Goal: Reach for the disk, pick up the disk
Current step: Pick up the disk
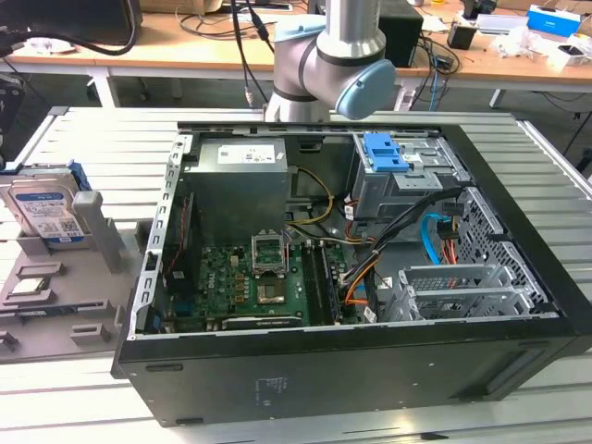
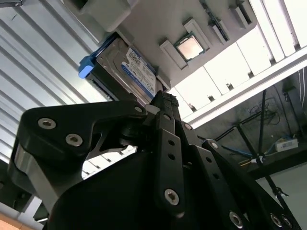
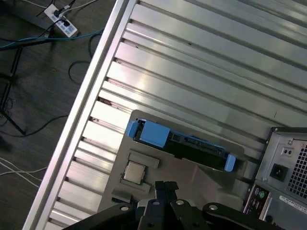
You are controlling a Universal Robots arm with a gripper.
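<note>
The disk (image 1: pixel 42 211) is a silver drive with a white-and-blue label and a blue frame. It stands on edge in a grey holder (image 1: pixel 88 319) at the exterior view's left, beside the open computer case. In the first wrist view the disk (image 3: pixel 196 146) shows edge-on with blue frame ends, just beyond my gripper (image 3: pixel 166 185). The second wrist view shows the disk's (image 2: pixel 129 72) labelled face past the gripper (image 2: pixel 163 99). The gripper is shut with nothing in it, hanging above the holder and clear of the disk.
A small square silver chip (image 3: pixel 134 172) lies in the holder close to the disk. The open black computer case (image 1: pixel 351 361) sits to the holder's right on the slatted metal table (image 3: pixel 201 72). The table edge and floor cables (image 3: pixel 43 33) lie beyond.
</note>
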